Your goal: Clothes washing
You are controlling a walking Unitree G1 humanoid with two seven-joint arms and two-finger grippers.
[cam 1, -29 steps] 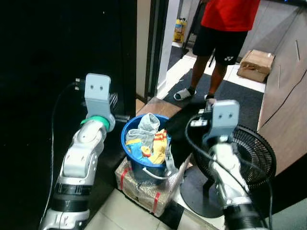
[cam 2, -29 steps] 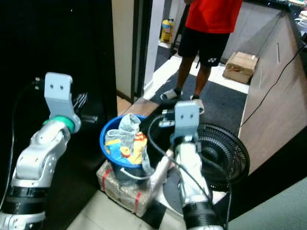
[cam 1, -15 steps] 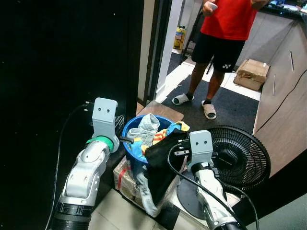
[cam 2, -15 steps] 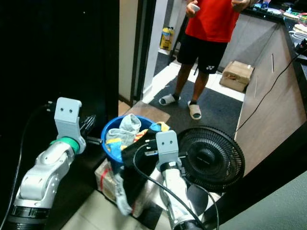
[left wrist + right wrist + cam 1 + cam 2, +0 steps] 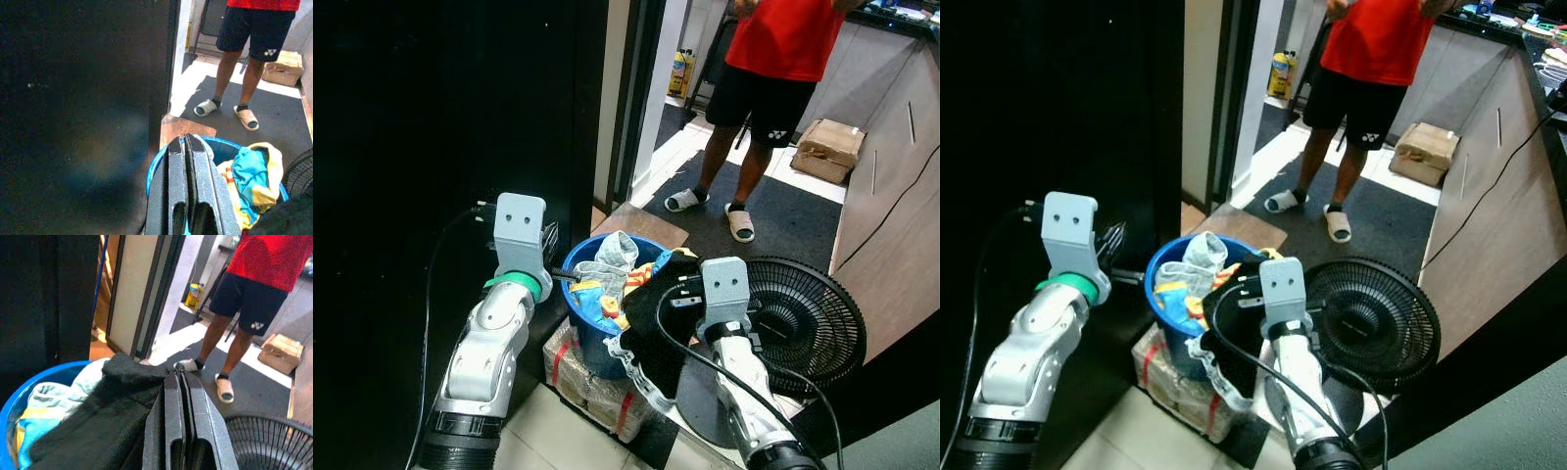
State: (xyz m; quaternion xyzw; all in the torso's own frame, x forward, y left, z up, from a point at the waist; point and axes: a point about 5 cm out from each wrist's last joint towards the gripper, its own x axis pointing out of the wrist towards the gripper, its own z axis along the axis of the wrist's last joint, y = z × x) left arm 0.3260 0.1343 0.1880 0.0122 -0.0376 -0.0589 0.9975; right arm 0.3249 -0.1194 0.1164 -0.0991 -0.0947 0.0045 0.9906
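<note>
A blue laundry bucket (image 5: 582,333) heaped with clothes sits on a wrapped box (image 5: 592,392). The right gripper (image 5: 182,377), fingers pressed together, clamps a black garment (image 5: 656,323) draped over the bucket's rim on the side toward a floor fan (image 5: 813,318). The left gripper (image 5: 187,144), fingers closed on nothing, hovers at the bucket's opposite rim. Beyond the bucket stands a person (image 5: 769,59) in a red shirt; the wrist views reveal the sandals (image 5: 207,106).

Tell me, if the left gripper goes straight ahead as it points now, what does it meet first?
Most likely the door frame past the blue bucket: the left gripper, fingers closed, points level over the rim, with the clothes below. Depth is unclear.
</note>
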